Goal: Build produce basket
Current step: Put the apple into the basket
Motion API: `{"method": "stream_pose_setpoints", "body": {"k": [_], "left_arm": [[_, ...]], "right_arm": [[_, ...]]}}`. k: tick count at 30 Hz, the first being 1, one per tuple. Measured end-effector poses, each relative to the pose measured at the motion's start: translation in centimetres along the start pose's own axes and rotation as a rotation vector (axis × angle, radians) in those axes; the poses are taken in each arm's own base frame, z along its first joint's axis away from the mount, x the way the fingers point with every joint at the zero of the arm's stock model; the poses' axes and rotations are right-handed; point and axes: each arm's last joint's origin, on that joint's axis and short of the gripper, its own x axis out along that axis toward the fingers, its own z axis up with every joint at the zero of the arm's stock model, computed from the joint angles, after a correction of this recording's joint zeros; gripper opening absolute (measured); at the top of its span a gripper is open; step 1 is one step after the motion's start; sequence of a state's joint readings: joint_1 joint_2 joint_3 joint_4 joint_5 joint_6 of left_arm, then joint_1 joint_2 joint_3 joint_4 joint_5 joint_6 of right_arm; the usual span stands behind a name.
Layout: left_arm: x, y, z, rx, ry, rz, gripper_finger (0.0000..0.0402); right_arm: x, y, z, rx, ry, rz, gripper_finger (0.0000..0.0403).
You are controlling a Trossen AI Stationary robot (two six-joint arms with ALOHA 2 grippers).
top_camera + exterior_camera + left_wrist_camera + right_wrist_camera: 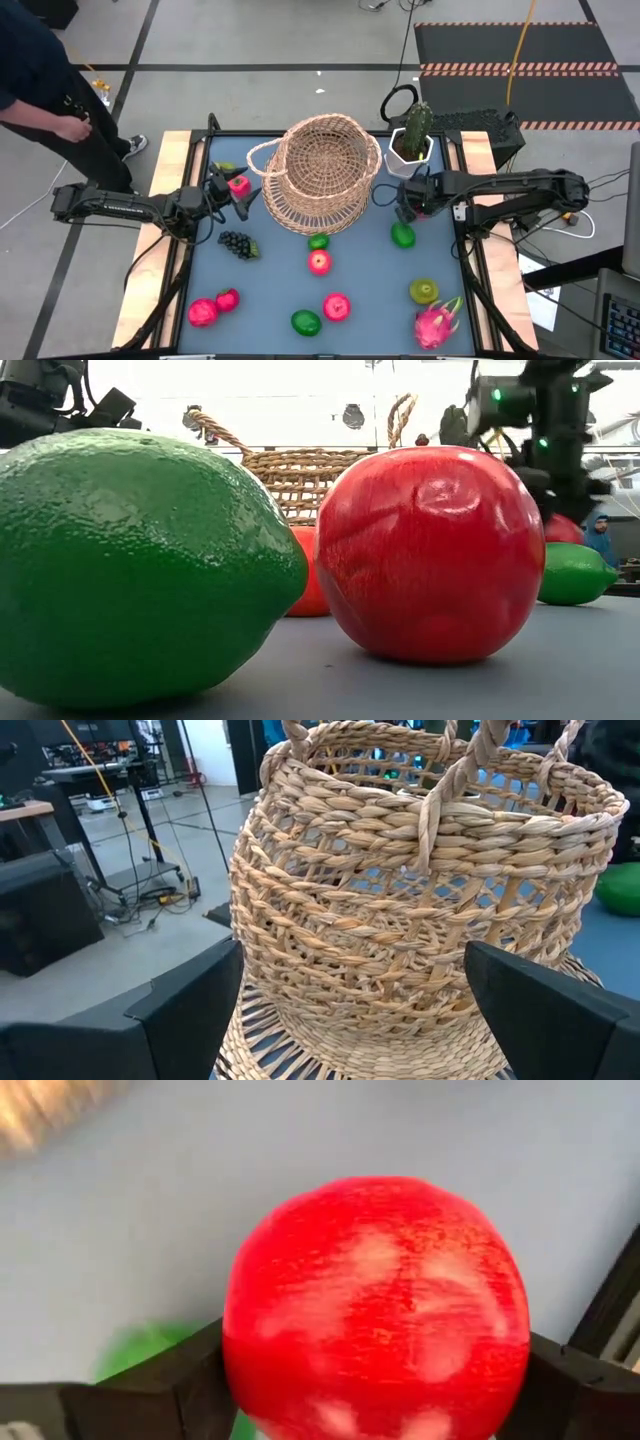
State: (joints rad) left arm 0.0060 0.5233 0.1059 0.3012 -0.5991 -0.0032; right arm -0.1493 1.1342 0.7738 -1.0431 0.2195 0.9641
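Two grippers: the right gripper clasps a shiny red toy apple beside the tall tan wicker basket; the left gripper gapes wide at it.

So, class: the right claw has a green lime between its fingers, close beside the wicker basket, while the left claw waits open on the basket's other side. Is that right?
Not quite. The fruit between the right claw's fingers is a red apple, not a green lime, as the right wrist view shows. The rest stands: it is close beside the wicker basket, and the left claw waits open on the other side.
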Motion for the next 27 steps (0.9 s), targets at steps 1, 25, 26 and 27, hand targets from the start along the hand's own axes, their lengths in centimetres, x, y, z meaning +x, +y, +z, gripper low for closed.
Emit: {"method": "stream_pose_setpoints", "body": {"k": [1,25,26,27], "left_arm": [[0.0,0.0,0.0,0.000,0.000,0.000,0.0381],[0.0,0.0,-0.4,0.046,0.040,0.000,0.0381],[0.0,0.0,-0.4,0.053,0.040,0.000,0.0381],[0.0,0.0,-0.5,0.058,0.041,0.000,0.0381]], "right_arm": [[-0.6,0.0,0.4,0.006,-0.066,-0.008,0.0310],[-20.6,5.9,4.6,-0.430,-1.241,0.354,0.0314],[-21.2,6.0,4.8,-0.452,-1.284,0.337,0.0314],[-21.8,6.1,5.2,-0.467,-1.320,0.317,0.0314]]}}
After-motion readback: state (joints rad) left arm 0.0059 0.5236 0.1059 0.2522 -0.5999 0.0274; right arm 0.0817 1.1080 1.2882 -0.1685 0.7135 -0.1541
